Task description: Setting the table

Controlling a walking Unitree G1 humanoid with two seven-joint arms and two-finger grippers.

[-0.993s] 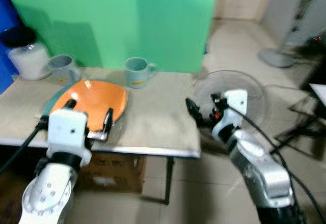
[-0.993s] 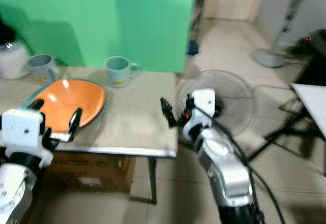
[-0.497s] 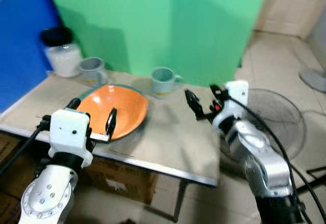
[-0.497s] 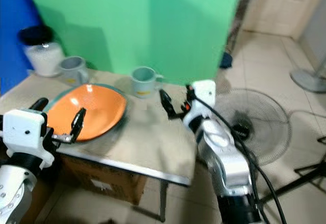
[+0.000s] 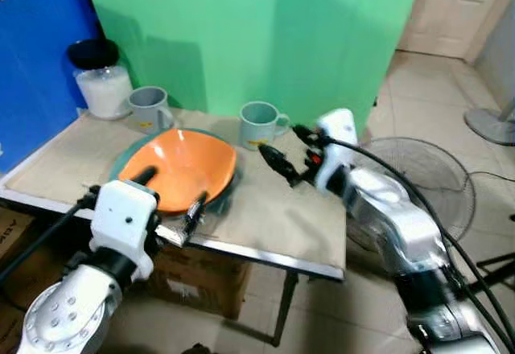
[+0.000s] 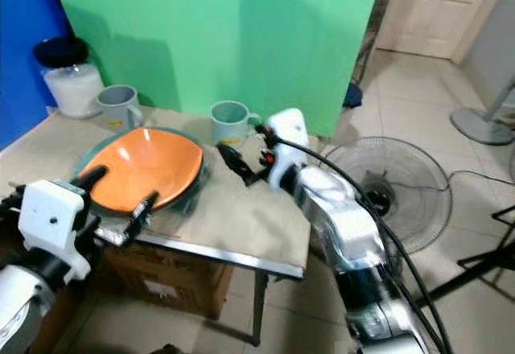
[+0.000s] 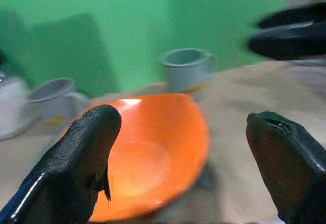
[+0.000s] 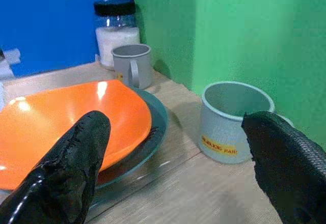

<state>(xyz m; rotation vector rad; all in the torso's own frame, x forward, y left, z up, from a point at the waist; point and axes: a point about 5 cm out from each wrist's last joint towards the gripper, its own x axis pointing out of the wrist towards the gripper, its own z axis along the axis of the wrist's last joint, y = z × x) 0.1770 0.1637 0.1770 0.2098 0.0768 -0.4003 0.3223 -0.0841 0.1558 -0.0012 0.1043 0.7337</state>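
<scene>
The orange bowl (image 5: 181, 167) sits on a teal plate (image 5: 228, 195) near the surface's (image 5: 273, 217) front edge. The left end effector (image 5: 169, 201), fingers spread, brackets its near rim, apparently closest; the open right end effector (image 5: 283, 153) hovers beside a grey mug (image 5: 259, 124).

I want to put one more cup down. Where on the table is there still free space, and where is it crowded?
Free: the bare tabletop between the orange bowl and the table's right edge, in front of the right gripper. Crowded: the back left, where the jar, the left mug, the teal plate under the bowl and the middle mug stand close together.
</scene>
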